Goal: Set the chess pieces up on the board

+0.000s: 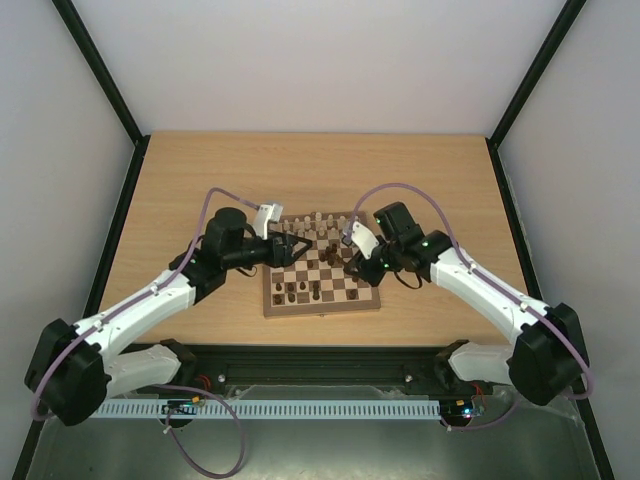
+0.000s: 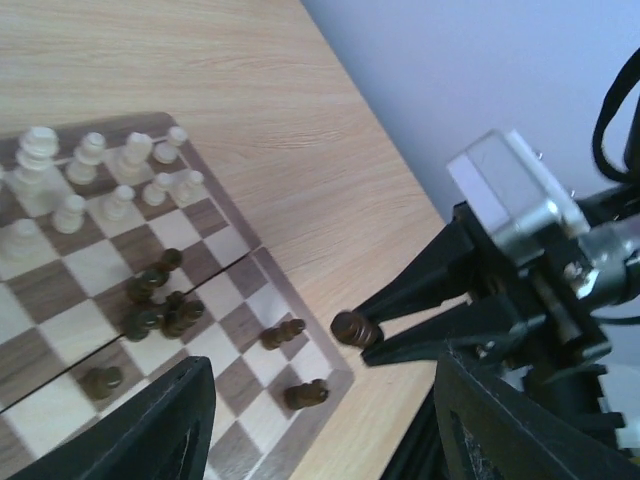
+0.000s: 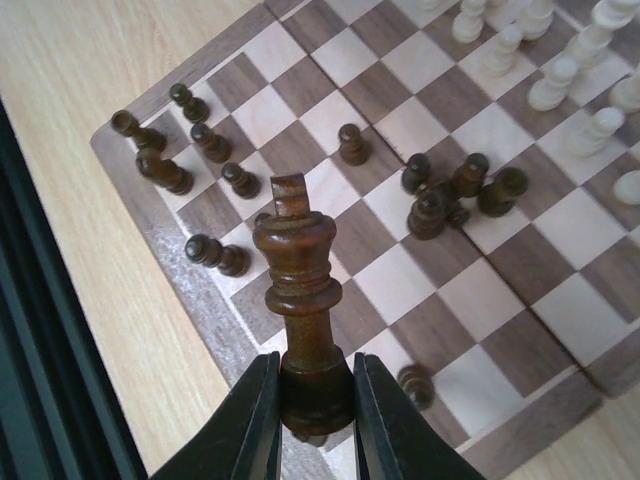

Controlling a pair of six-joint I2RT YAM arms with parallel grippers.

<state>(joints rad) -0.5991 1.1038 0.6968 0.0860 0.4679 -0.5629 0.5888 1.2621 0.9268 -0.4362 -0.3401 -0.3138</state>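
Note:
The board (image 1: 372, 300) lies in the middle of the table. Pale chess pieces (image 1: 315, 225) stand along its far side and dark chess pieces (image 1: 300, 292) on its near side. My right gripper (image 3: 312, 400) is shut on the base of a dark king (image 3: 300, 270), held upright above the board's near squares. In the left wrist view that king (image 2: 355, 328) shows between the right arm's fingers, by the board's corner. My left gripper (image 2: 330, 430) hangs open over the board's edge, nothing between its fingers. A cluster of dark pieces (image 3: 450, 190) sits mid-board, some lying down.
Several dark pawns (image 3: 190, 160) stand near the board's corner, close to the table's black front rail (image 3: 40, 330). Pale pieces (image 3: 570, 60) fill the far rows. Both arms (image 1: 470, 280) reach in over the board from either side. Bare wood surrounds the board.

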